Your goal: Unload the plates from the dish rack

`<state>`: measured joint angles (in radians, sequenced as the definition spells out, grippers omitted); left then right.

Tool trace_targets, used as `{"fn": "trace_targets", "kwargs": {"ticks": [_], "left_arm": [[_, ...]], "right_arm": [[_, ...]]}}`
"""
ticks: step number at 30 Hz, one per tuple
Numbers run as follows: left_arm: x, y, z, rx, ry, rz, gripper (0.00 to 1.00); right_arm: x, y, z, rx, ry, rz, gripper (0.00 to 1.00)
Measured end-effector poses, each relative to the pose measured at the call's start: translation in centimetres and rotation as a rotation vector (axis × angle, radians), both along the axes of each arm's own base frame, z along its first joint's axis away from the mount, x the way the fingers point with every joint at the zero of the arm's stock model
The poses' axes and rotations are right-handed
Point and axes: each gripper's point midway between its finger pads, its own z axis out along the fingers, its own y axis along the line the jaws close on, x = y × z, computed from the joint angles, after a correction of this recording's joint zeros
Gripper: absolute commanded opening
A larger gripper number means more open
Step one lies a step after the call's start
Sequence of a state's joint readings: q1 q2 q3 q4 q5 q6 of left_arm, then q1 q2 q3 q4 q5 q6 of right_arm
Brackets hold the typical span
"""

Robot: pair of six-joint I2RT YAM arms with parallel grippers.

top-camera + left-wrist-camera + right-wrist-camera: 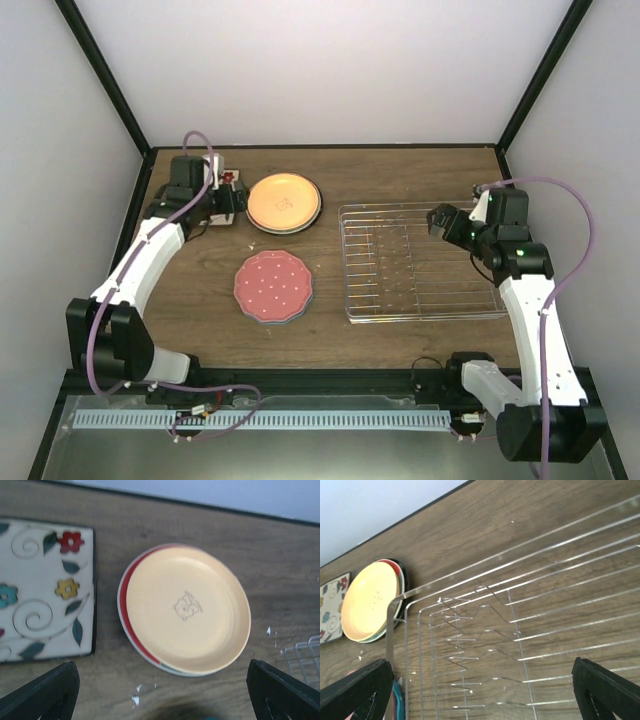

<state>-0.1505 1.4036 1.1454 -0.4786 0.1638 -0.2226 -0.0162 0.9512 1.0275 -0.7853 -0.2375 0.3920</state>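
Observation:
The silver wire dish rack (420,262) lies at the right and holds no plates; it also fills the right wrist view (520,630). The orange-yellow plate (284,202) tops a stack at the back, with a red rim (125,615) showing under it. The pink-red scalloped plate (272,286) lies in the middle on a bluish plate. The square cream floral plate (45,587) lies left of the stack, mostly hidden under my left arm in the top view. My left gripper (162,700) is open and empty above the stack's near edge. My right gripper (482,692) is open and empty over the rack's back edge.
Black frame posts and grey walls enclose the wooden table (400,170). The stack's orange-yellow plate (370,602) and the square plate (331,607) show beyond the rack's left corner in the right wrist view. A teal edge (397,700) shows at that view's lower left.

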Motion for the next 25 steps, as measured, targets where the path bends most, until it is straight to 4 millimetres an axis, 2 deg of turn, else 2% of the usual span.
{"fn": "trace_targets", "kwargs": {"ticks": [2,5,11,18,25], "left_arm": [[0.7,0.0,1.6,0.006,-0.048,-0.007,0.94],[1.1,-0.1,2.8,0.02,-0.083,-0.021,0.94],[0.9,0.0,3.5,0.049,-0.112,-0.047,0.94],[0.9,0.0,3.8,0.061,-0.122,-0.058,0.94],[1.2,-0.1,4.3,0.06,-0.133,-0.059,0.94]], "right_arm": [[0.7,0.4,0.3,0.016,-0.008,0.015,1.0],[1.4,0.8,0.8,0.034,-0.028,0.033,1.0],[2.0,1.4,1.8,0.055,-0.088,0.069,1.0],[2.1,1.3,0.3,0.067,-0.065,0.052,1.0],[2.7,0.3,0.7,0.061,-0.084,-0.019,1.0]]}}
